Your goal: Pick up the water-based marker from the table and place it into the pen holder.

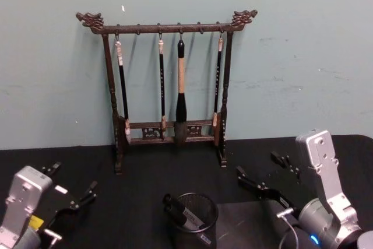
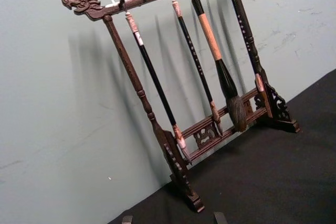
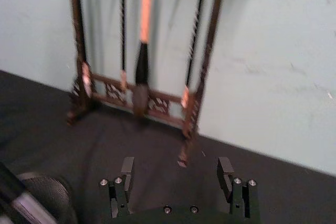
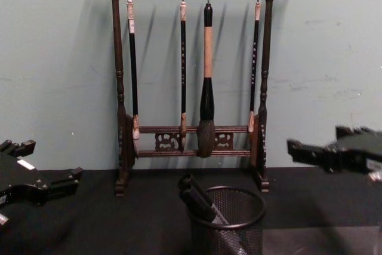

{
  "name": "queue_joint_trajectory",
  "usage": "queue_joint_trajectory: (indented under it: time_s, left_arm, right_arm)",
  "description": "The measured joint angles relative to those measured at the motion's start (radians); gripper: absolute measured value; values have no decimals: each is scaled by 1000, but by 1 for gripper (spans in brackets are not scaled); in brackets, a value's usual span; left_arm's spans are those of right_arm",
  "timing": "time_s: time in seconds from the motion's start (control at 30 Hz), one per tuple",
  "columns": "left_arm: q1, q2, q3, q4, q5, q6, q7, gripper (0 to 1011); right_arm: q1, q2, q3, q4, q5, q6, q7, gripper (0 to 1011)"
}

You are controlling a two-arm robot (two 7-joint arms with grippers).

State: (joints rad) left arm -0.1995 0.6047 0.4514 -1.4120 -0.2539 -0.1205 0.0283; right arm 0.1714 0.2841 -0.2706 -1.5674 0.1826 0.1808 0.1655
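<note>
At the bottom centre of the head view, the water-based marker [image 1: 182,212] already stands inside the pen holder [image 1: 205,227], leaning to the left with its dark cap poking above the rim; the chest view shows the same tilt at its lower middle. The holder sits on the black counter [image 1: 145,179], partly on a greyer mat patch [image 1: 250,220].

The right hand [image 1: 260,174], at the lower right of the head view, hovers just right of the holder with its fingers spread wide and nothing between them; the right wrist view shows both fingers well apart. The left hand [image 1: 73,186], at the lower left, is likewise wide and empty, well apart from the holder.

The task looks essentially done, so the risks are small. The right arm is near the holder, and a careless sweep leftward could knock the light mesh cup over and spill the marker. Behind, at upper centre, the tall brush rack [image 1: 169,27] with hanging brushes could be jostled by a forward reach.
</note>
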Motion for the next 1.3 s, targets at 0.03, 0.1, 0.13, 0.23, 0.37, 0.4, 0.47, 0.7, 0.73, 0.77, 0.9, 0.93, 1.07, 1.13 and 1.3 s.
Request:
queue_joint_trajectory:
  time_s: [0.03,0.1,0.13,0.23,0.37,0.4,0.47,0.7,0.73,0.77,0.9,0.93,1.07,1.13,1.3]
  left_arm:
    - [0,0,0,0,0,0,0,1001]
    - [0,0,0,0,0,0,0,1001]
    - [0,0,0,0,0,0,0,1001]
    - [0,0,0,0,0,0,0,1001]
    - [0,0,0,0,0,0,0,1001]
    - [0,0,0,0,0,0,0,1001]
    - [0,0,0,0,0,0,0,1001]
    - [0,0,0,0,0,0,0,1001]
    - [0,0,0,0,0,0,0,1001]
    - [0,0,0,0,0,0,0,1001]
    - [0,0,0,0,0,0,0,1001]
    - [0,0,0,0,0,0,0,1001]
    - [0,0,0,0,0,0,0,1001]
    - [0,0,0,0,0,0,0,1001]
    - [0,0,0,0,0,0,0,1001]
  right_arm:
    - [-6,2,6,7,-6,6,-3,1002]
    - [-14,4,13,16,-13,13,-5,1003]
    - [-14,4,13,16,-13,13,-5,1002]
    - [-22,3,21,30,-24,18,-5,1002]
    - [-26,-4,29,41,-34,19,-3,1003]
    - [-26,-4,29,41,-34,19,-3,1003]
    - [-27,-10,34,45,-37,19,-1,1003]
    - [-27,-8,32,44,-37,19,0,1003]
    - [-27,-8,31,44,-37,19,0,1003]
    - [-27,-8,31,44,-37,18,0,1003]
    - [-26,-7,30,43,-37,18,0,1003]
    - [-26,-7,30,43,-36,18,0,1003]
    - [-26,-6,29,42,-36,18,0,1003]
    - [-26,-6,29,42,-36,17,0,1002]
    - [-26,-6,29,42,-36,17,0,1003]
